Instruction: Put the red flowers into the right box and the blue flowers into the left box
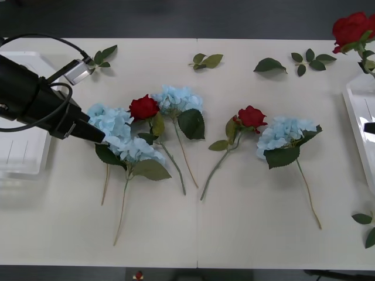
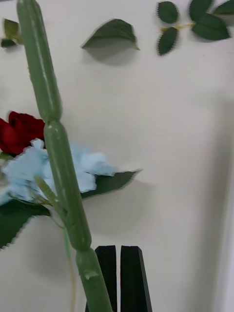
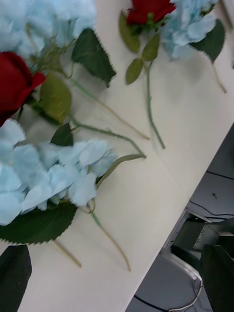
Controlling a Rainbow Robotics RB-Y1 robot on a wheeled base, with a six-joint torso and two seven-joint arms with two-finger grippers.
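My left gripper [image 1: 97, 136] is open and hovers just over the leftmost blue flowers [image 1: 111, 120]; in its wrist view, black fingers [image 3: 217, 275] flank stem ends and bare tabletop. More blue flowers lie at centre [image 1: 177, 99] and to the right [image 1: 284, 132]. Two red flowers [image 1: 143, 107] [image 1: 252, 116] lie among them. My right gripper [image 2: 119, 278] is shut low on a thick green stem [image 2: 58, 161]; its red flower [image 1: 351, 26] hangs raised at the far right, above the right box [image 1: 357, 111]. The left box [image 1: 23, 158] sits under my left arm.
Loose green leaf sprigs lie along the table's far side [image 1: 99, 57] [image 1: 206, 60] [image 1: 269, 65] [image 1: 310, 61], and another lies at the near right [image 1: 366, 225]. Long stems trail toward the table's front edge. Bare tabletop [image 1: 246, 228] runs along the near side.
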